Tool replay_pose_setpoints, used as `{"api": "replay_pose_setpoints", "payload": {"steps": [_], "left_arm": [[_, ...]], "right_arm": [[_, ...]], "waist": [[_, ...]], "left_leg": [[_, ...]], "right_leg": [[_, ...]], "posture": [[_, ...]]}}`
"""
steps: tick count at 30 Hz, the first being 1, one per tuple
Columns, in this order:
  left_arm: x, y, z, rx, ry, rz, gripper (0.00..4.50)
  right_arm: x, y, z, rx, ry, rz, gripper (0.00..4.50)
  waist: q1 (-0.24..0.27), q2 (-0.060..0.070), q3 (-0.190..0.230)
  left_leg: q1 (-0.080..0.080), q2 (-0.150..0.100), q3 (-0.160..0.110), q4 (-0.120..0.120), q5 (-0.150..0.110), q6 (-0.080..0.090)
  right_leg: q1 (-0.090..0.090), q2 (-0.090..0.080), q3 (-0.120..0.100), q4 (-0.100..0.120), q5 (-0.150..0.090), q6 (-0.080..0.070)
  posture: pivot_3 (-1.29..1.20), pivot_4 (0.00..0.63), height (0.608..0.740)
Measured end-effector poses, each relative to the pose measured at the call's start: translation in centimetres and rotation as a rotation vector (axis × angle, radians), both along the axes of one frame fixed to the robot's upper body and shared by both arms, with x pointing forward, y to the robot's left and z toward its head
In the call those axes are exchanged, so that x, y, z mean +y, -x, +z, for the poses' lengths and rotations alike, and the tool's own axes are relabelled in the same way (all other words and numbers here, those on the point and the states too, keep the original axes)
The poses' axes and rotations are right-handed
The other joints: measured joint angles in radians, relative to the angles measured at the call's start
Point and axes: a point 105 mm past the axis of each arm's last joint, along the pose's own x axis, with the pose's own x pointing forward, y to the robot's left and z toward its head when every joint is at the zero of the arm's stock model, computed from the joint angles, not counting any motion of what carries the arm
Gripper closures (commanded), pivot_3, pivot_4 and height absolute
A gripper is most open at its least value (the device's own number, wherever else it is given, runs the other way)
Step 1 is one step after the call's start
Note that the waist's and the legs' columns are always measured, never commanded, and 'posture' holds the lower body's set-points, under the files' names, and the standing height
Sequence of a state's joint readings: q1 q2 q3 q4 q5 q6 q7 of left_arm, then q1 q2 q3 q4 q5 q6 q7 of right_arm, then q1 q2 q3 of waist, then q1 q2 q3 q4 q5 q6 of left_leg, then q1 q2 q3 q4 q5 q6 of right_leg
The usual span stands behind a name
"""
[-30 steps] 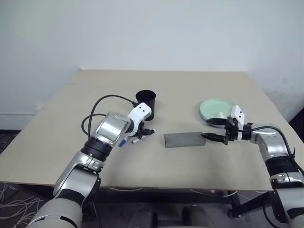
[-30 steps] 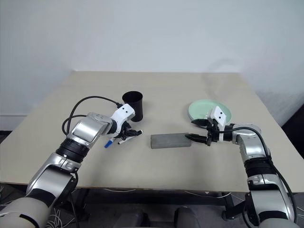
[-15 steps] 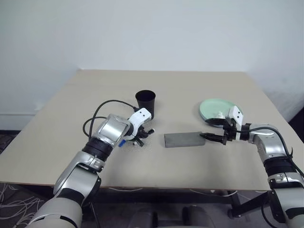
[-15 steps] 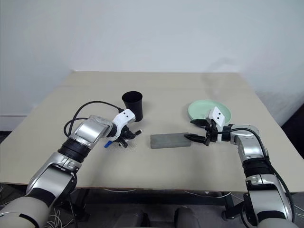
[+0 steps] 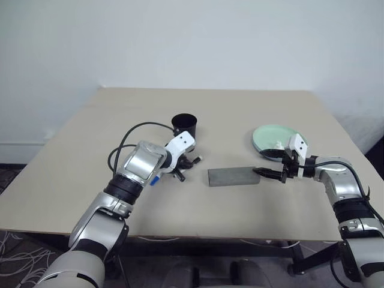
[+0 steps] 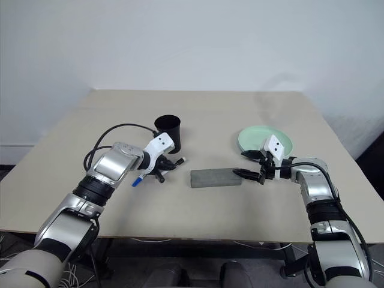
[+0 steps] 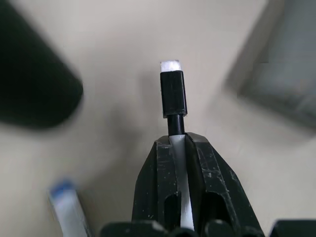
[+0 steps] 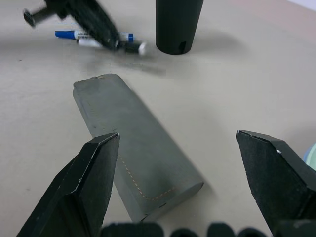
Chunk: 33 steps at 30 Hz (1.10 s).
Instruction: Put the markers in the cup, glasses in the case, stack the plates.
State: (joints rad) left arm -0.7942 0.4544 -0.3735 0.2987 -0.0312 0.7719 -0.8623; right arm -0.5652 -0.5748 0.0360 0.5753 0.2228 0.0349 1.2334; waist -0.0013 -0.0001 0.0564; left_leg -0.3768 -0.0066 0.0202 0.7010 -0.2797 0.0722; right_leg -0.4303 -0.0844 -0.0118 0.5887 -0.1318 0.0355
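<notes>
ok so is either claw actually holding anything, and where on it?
Left claw is shut on a marker, gripping its white barrel, black cap end sticking out. Right claw is open, holding nothing, at the case.

Left wrist view: the black plastic tumbler (image 7: pixel 34 94) at 9 o'clock is blurred and cut off by the frame edge. The blue-ended marker (image 7: pixel 66 210) at 7 o'clock is blurred and cropped. The grey oblong case (image 7: pixel 281 84) at 2 o'clock is blurred and cropped. The white-tipped black marker (image 7: pixel 174 94) is partly hidden between the left claw (image 7: pixel 181 148) fingers.

Right wrist view: the tumbler's rim is cut off at 12 o'clock.

Head views: the small white lump (image 5: pixel 279 144) on the pale green plate (image 5: pixel 271 135) is too small to identify.
</notes>
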Motion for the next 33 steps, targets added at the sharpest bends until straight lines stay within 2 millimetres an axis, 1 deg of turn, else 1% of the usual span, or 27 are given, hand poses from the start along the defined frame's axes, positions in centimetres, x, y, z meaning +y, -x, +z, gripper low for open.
{"api": "replay_pose_setpoints", "payload": {"steps": [4, 6, 9, 13, 15, 17, 18, 20, 24, 28, 33], "left_arm": [[-1.9, 0.1, 2.6, -0.122, 0.097, -0.102, 4.47], [-2.9, 0.0, 4.1, -0.198, 0.172, -0.144, 4.47], [-3.7, -0.6, 6.7, -0.335, 0.289, -0.157, 4.47], [-3.4, -2.6, 9.4, -0.492, 0.381, -0.084, 4.47], [-3.0, -3.8, 10.6, -0.578, 0.391, -0.04, 4.47], [-2.1, -5.1, 11.4, -0.643, 0.404, 0.032, 4.47], [-1.7, -5.8, 11.6, -0.669, 0.417, 0.074, 4.47], [-1.1, -6.5, 11.9, -0.713, 0.435, 0.123, 4.47], [-0.4, -7.5, 11.7, -0.797, 0.442, 0.2, 4.47], [0.6, -8.2, 11.0, -0.828, 0.445, 0.284, 4.47], [1.0, -8.4, 9.4, -0.818, 0.421, 0.329, 4.47]], "right_arm": [[-0.1, 0.0, -0.1, -0.002, 0.005, -0.004, 0.41], [-0.1, -0.1, -0.1, -0.003, 0.012, -0.006, 0.41], [-0.1, -0.1, -0.2, -0.005, 0.019, -0.005, 0.41], [-0.1, -0.1, -0.2, -0.005, 0.021, -0.006, 0.41], [-0.2, -0.1, -0.3, -0.001, 0.022, -0.009, 0.41], [-0.3, -0.1, -0.4, 0.002, 0.023, -0.012, 0.41], [-0.3, -0.1, -0.5, 0.005, 0.025, -0.015, 0.41], [-0.3, -0.1, -0.5, 0.005, 0.026, -0.015, 0.41], [-0.3, -0.2, -0.4, 0.001, 0.027, -0.014, 0.41], [-0.3, -0.2, -0.4, -0.001, 0.027, -0.014, 0.41], [-0.3, -0.2, -0.4, -0.001, 0.027, -0.015, 0.41]], "waist": [[0.0, 0.0, 0.0], [0.0, 0.0, 0.0], [0.0, 0.0, 0.0], [0.0, 0.0, 0.0], [0.0, 0.0, 0.0], [0.0, 0.0, 0.0], [0.0, 0.0, 0.0], [0.0, 0.0, 0.0], [0.001, 0.0, 0.0], [0.001, 0.0, 0.0], [0.001, 0.0, 0.0]], "left_leg": [[0.0, 0.0, 0.0, 0.0, 0.0, 0.0], [0.0, 0.0, 0.0, 0.0, 0.0, 0.0], [0.0, -0.001, 0.001, 0.0, 0.0, 0.0], [0.001, -0.003, 0.001, 0.0, 0.0, 0.0], [0.001, -0.003, 0.001, 0.0, 0.0, 0.0], [0.001, -0.004, 0.001, 0.0, 0.0, 0.0], [0.001, -0.004, 0.001, 0.0, 0.0, 0.0], [0.001, -0.004, 0.001, 0.0, 0.0, 0.0], [0.0, -0.004, 0.001, 0.0, 0.0, 0.0], [0.0, -0.005, 0.001, 0.0, 0.0, 0.0], [0.0, -0.004, 0.001, 0.0, 0.0, 0.0]], "right_leg": [[0.0, 0.0, 0.0, 0.0, 0.0, 0.0], [0.0, 0.0, 0.0, 0.0, 0.0, 0.0], [0.0, 0.0, 0.0, 0.0, 0.0, 0.0], [0.001, 0.001, 0.0, 0.0, 0.0, 0.0], [0.001, 0.001, 0.0, 0.0, 0.0, 0.001], [0.001, 0.001, 0.0, 0.0, 0.001, 0.001], [0.001, 0.001, 0.0, 0.0, 0.001, 0.001], [0.001, 0.001, 0.0, 0.0, 0.001, 0.001], [0.001, 0.001, 0.0, -0.001, 0.001, 0.001], [0.001, 0.001, -0.001, -0.001, 0.001, 0.001], [0.001, 0.001, -0.001, -0.001, 0.001, 0.002]], "posture": [[0.0, 0.0, 0.733], [0.0, 0.0, 0.733], [0.0, 0.0, 0.733], [0.0, 0.0, 0.733], [0.0, 0.0, 0.733], [0.0, 0.0, 0.733], [0.0, 0.0, 0.733], [0.0, 0.0, 0.733], [0.0, 0.0, 0.733], [0.0, 0.0, 0.733], [0.0, 0.0, 0.733]]}}
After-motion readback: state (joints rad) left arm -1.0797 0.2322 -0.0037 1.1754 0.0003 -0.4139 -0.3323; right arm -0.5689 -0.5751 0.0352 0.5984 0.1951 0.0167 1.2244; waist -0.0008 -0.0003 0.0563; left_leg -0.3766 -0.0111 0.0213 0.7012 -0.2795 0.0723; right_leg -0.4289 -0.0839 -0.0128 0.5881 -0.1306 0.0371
